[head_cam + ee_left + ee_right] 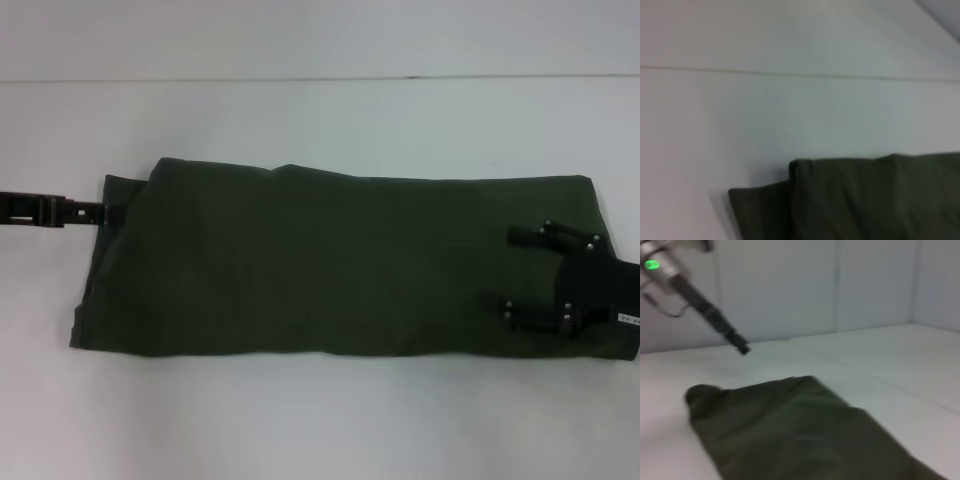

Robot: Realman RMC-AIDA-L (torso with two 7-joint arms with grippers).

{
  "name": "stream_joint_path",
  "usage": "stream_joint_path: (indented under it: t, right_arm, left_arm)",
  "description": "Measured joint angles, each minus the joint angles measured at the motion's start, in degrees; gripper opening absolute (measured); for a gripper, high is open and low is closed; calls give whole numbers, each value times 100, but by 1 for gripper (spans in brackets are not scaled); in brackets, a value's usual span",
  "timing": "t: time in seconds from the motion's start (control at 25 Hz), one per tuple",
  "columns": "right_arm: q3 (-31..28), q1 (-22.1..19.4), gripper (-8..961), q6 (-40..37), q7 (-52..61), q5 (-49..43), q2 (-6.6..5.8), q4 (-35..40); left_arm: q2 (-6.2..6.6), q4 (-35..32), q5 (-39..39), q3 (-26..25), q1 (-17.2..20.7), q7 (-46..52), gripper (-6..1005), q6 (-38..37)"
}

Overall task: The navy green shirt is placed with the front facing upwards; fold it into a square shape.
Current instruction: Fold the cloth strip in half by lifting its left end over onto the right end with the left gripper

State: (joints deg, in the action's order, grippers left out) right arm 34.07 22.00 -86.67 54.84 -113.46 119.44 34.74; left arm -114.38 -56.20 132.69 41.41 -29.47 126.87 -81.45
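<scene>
The navy green shirt (330, 265) lies flat on the white table as a long, plain olive rectangle running left to right, with no lettering showing. My right gripper (508, 273) hovers over the shirt's right end, open, its two dark fingers spread apart and holding nothing. My left gripper (108, 213) is at the shirt's upper left edge and shows as one thin dark bar, open. In the right wrist view that same left gripper (740, 346) hangs just above the table beyond the shirt (790, 430), holding nothing. The left wrist view shows only a folded corner of the shirt (860, 200).
The white table (320, 420) extends around the shirt on all sides. A seam line (320, 78) crosses the back of the table top, short of the white wall. Nothing else stands on the table.
</scene>
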Motion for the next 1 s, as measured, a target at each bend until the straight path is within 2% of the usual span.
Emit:
stream_joint_path:
  t: [0.24, 0.52, 0.64, 1.0]
  right_arm:
    - [152, 108, 930, -27, 191, -197, 2, 148]
    - [241, 148, 929, -27, 184, -221, 6, 150]
    - [241, 159, 929, -6, 185, -221, 8, 150]
    - [305, 220, 929, 131, 173, -245, 10, 156]
  left_arm:
    - [58, 74, 904, 67, -383, 278, 938, 82]
    - [-88, 90, 2437, 215, -912, 881, 937, 505]
    - [-114, 184, 2853, 233, -1096, 1003, 937, 400]
    - [104, 928, 3016, 165, -1415, 1099, 937, -43]
